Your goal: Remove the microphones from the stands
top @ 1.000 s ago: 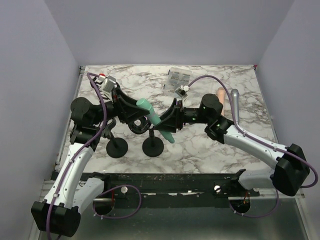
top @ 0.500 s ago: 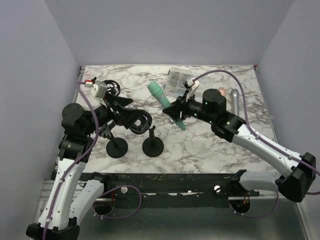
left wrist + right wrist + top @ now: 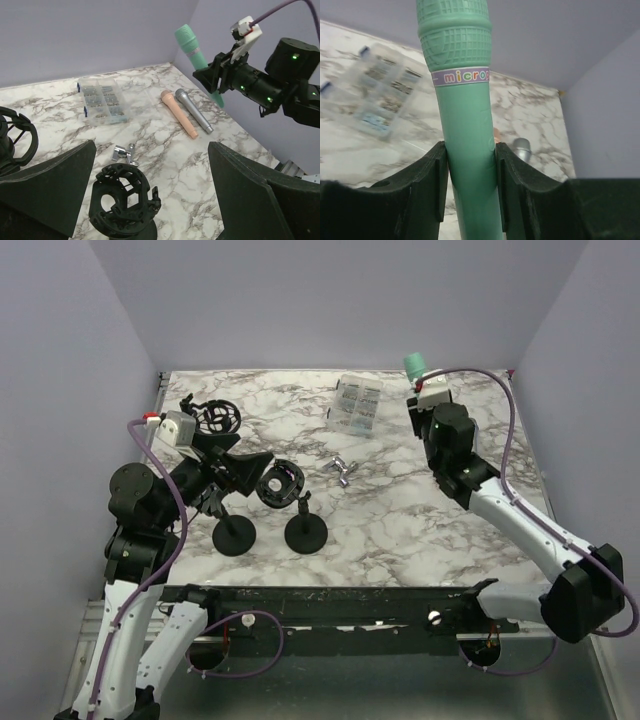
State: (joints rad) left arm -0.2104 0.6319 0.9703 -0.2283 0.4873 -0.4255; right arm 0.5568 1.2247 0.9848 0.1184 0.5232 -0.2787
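The green microphone (image 3: pixel 465 125) stands upright between my right gripper's (image 3: pixel 468 185) fingers, which are shut on its handle. From above, its head (image 3: pixel 413 364) shows at the far right of the table, over the right gripper (image 3: pixel 416 382). In the left wrist view the microphone (image 3: pixel 192 50) is in the air, well away from the stand. The black stand (image 3: pixel 305 530) keeps its empty ring mount (image 3: pixel 122 200) near the front middle. My left gripper (image 3: pixel 152 147) is open just behind the mount (image 3: pixel 280 483), touching nothing.
A second black stand (image 3: pixel 235 535) with a round mount (image 3: pixel 215 418) stands at the left. A peach microphone (image 3: pixel 179 114) and a silver one (image 3: pixel 194 111) lie at the right. A clear parts box (image 3: pixel 355 402) and a metal clamp (image 3: pixel 340 468) sit mid-table.
The right gripper has carried the green microphone away from the stand to the far right. The left gripper has opened and drawn back from the stand.
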